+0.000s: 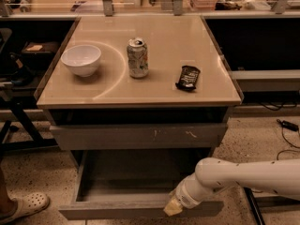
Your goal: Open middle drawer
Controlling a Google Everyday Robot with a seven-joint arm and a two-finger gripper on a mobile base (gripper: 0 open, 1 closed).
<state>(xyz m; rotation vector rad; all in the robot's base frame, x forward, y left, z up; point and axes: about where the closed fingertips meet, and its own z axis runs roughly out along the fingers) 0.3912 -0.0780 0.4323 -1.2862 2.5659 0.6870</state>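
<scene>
Though I can't tell its grip, the gripper (172, 209) sits at the middle drawer's (117, 211) front edge, right of centre — I'd pull outward.

Smooth white tubular arm (243, 175), ribbed wrist (191, 196), cream claw (171, 209) at bottom centre

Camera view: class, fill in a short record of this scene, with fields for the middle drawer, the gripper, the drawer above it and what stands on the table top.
middle drawer: pulled well out, smooth grey inside showing, nothing visible in it
gripper: at the top edge of the middle drawer's front, right of centre
top drawer: looks shut, pale scratch marks on its front
table top: white bowl on the left, drink can in the middle, dark snack bar on the right, all apart
</scene>
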